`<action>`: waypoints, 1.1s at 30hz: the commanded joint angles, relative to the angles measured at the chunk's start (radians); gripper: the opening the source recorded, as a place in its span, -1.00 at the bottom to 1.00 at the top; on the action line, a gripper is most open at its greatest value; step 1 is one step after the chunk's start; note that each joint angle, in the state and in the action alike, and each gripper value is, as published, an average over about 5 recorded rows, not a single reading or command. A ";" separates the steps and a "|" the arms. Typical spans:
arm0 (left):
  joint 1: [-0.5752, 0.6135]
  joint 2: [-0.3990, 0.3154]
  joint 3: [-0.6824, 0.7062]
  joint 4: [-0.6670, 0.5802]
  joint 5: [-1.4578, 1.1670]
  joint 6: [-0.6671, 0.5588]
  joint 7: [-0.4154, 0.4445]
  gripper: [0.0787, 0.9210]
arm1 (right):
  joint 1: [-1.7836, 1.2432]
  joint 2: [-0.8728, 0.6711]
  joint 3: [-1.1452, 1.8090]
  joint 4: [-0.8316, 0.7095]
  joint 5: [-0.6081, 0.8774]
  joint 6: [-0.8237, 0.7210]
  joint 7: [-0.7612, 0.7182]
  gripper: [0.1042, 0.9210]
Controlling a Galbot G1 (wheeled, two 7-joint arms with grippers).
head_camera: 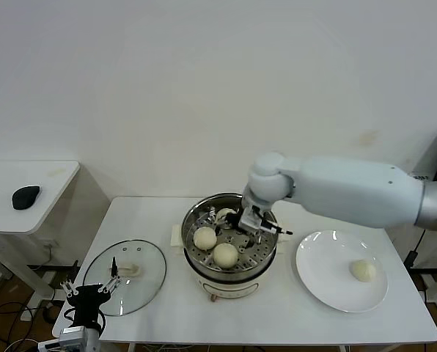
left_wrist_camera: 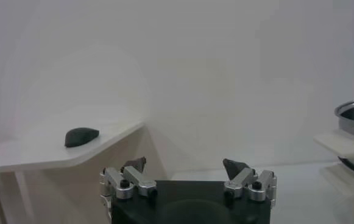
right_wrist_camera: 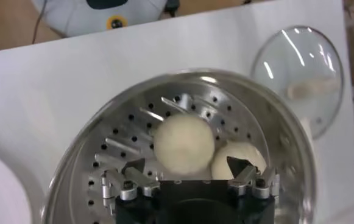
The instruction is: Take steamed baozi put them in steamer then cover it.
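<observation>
The fingers of the right gripper (right_wrist_camera: 186, 163) stand spread apart above the perforated tray of the steamer (head_camera: 204, 268), holding nothing; in the right wrist view a steamed baozi (right_wrist_camera: 184, 142) lies on the tray just beyond the finger tips, touching a second one (right_wrist_camera: 240, 155) at its side. From the head view the right gripper (head_camera: 242, 220) hangs inside the pot's rim at the far side, the long white arm reaching in from the right. Three buns show in the steamer there: one at the near middle (head_camera: 225, 254), one to its left (head_camera: 204, 237), and one at the back (head_camera: 224, 215) partly hidden by the gripper. A fourth bun (head_camera: 363, 270) sits alone on the white plate (head_camera: 317, 282), which lies on the counter (head_camera: 277, 315) just right of the steamer.

The cover (head_camera: 141, 257) lies flat on the counter to the left of the steamer, its cream handle up. The left gripper (head_camera: 92, 291) waits well above the counter's near left edge, beside the cover; its fingers (left_wrist_camera: 237, 167) are spread wide and empty too. A dark object (head_camera: 25, 196) rests on a separate side table (head_camera: 50, 187) to the far left.
</observation>
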 commanded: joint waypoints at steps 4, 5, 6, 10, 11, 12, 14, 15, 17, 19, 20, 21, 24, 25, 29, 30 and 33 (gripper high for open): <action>-0.005 0.018 0.002 0.004 -0.004 0.001 0.002 0.77 | 0.053 -0.323 0.046 0.114 0.172 -0.524 0.052 0.76; -0.007 0.020 0.003 0.005 -0.005 0.001 0.003 0.77 | 0.048 -0.356 0.050 0.125 0.174 -0.543 0.056 0.76; -0.008 0.021 0.005 0.006 -0.005 0.002 0.003 0.77 | 0.040 -0.392 0.056 0.135 0.170 -0.555 0.058 0.76; -0.012 0.025 0.013 0.008 -0.004 0.001 0.003 0.77 | -0.023 -0.508 0.094 0.150 0.125 -0.547 0.048 0.76; -0.012 0.026 0.015 0.008 -0.004 0.001 0.003 0.77 | -0.046 -0.529 0.104 0.148 0.109 -0.533 0.041 0.76; -0.012 0.027 0.016 0.008 -0.004 0.001 0.003 0.77 | -0.073 -0.551 0.116 0.142 0.089 -0.513 0.032 0.76; -0.012 0.029 0.018 0.010 -0.004 0.001 0.003 0.77 | -0.130 -0.584 0.141 0.122 0.046 -0.463 0.008 0.76; -0.012 0.029 0.018 0.011 -0.004 0.001 0.003 0.77 | -0.156 -0.597 0.155 0.110 0.026 -0.433 -0.006 0.76; -0.012 0.030 0.018 0.013 -0.004 0.000 0.003 0.77 | -0.213 -0.617 0.190 0.079 -0.017 -0.368 -0.036 0.76; -0.010 0.028 0.019 0.016 -0.004 0.000 0.003 0.77 | -0.280 -0.635 0.241 0.051 -0.057 -0.323 -0.056 0.76; -0.009 0.028 0.019 0.018 -0.004 -0.001 0.003 0.77 | -0.322 -0.644 0.276 0.037 -0.078 -0.305 -0.064 0.76; -0.009 0.027 0.020 0.019 -0.003 -0.001 0.003 0.77 | -0.359 -0.652 0.308 0.026 -0.091 -0.297 -0.067 0.76; -0.007 0.024 0.022 0.024 -0.002 -0.002 0.002 0.77 | -0.495 -0.669 0.416 -0.014 -0.126 -0.274 -0.069 0.76; -0.007 0.023 0.022 0.025 -0.001 -0.002 0.002 0.77 | -0.539 -0.670 0.448 -0.029 -0.134 -0.268 -0.067 0.76; -0.007 0.020 0.022 0.024 0.002 -0.001 0.002 0.77 | -0.697 -0.650 0.573 -0.093 -0.168 -0.239 -0.054 0.76; -0.007 0.020 0.022 0.024 0.002 -0.001 0.002 0.77 | -0.731 -0.643 0.606 -0.106 -0.175 -0.232 -0.049 0.76; -0.004 0.019 0.019 0.024 0.006 0.000 0.002 0.77 | -0.830 -0.611 0.707 -0.151 -0.200 -0.213 -0.034 0.76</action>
